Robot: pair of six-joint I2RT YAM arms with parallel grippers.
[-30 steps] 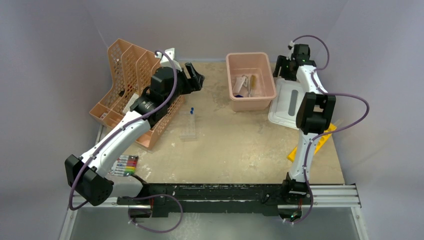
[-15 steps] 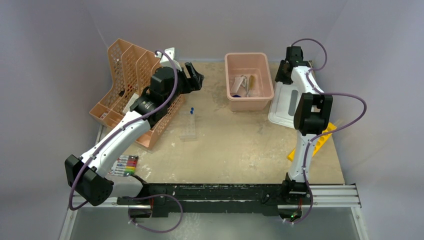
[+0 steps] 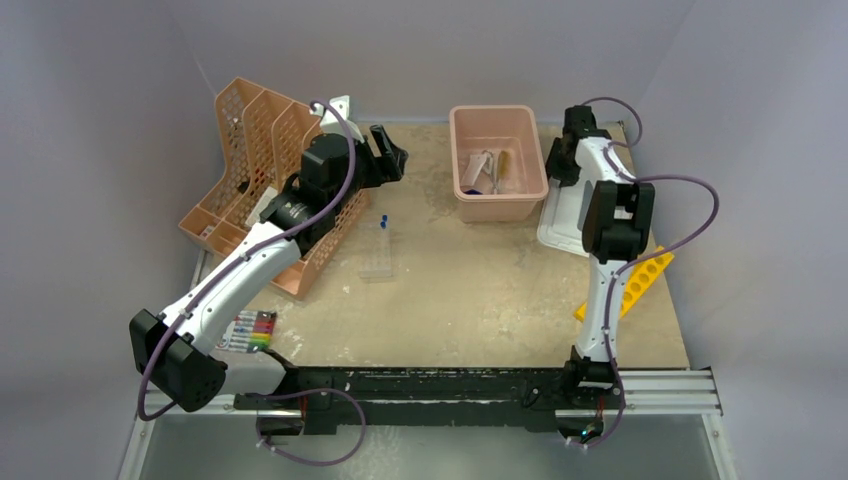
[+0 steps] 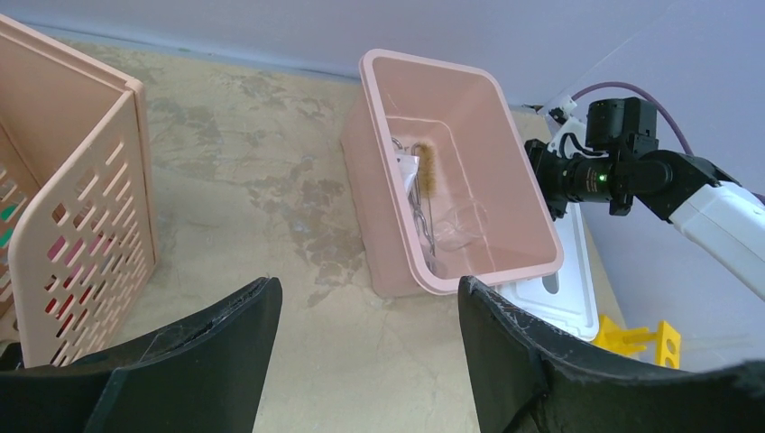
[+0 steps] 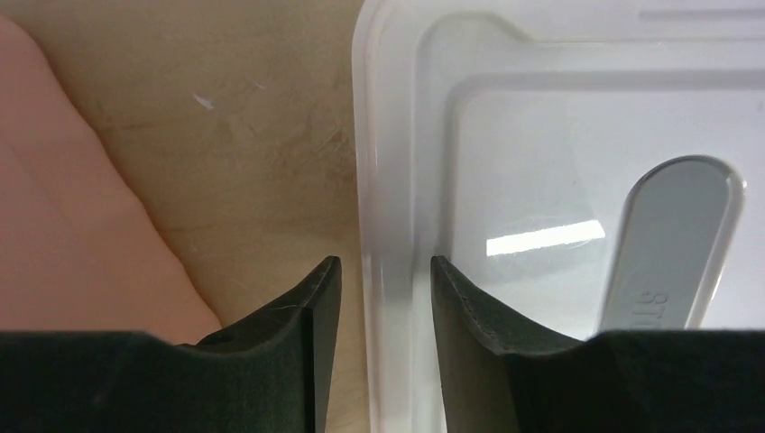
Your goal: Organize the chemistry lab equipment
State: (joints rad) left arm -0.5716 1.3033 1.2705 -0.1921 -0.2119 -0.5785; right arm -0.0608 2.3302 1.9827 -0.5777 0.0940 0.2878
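A pink bin (image 3: 500,110) at the back centre holds a brown brush (image 4: 426,167), metal forceps (image 4: 417,194) and a clear glass vessel (image 4: 460,225). A clear tube rack (image 3: 378,255) with a blue-capped tube (image 3: 383,220) stands on the table left of centre. My left gripper (image 3: 392,158) hovers open and empty above the table, left of the bin (image 4: 424,68). My right gripper (image 5: 385,263) sits at the far left corner of a white lid (image 5: 541,180). Its jaws are narrowly apart astride the lid's rim, with a strip of table showing beside the left finger.
The orange perforated organiser (image 3: 260,150) stands at the back left under my left arm. A pack of coloured markers (image 3: 250,330) lies near the front left. The white lid (image 3: 570,215) lies right of the bin, and a yellow rack (image 3: 640,280) is beside the right arm.
My right gripper came slightly forward from behind the lid down onto its far left corner, and its jaws narrowed. The left arm stayed put.
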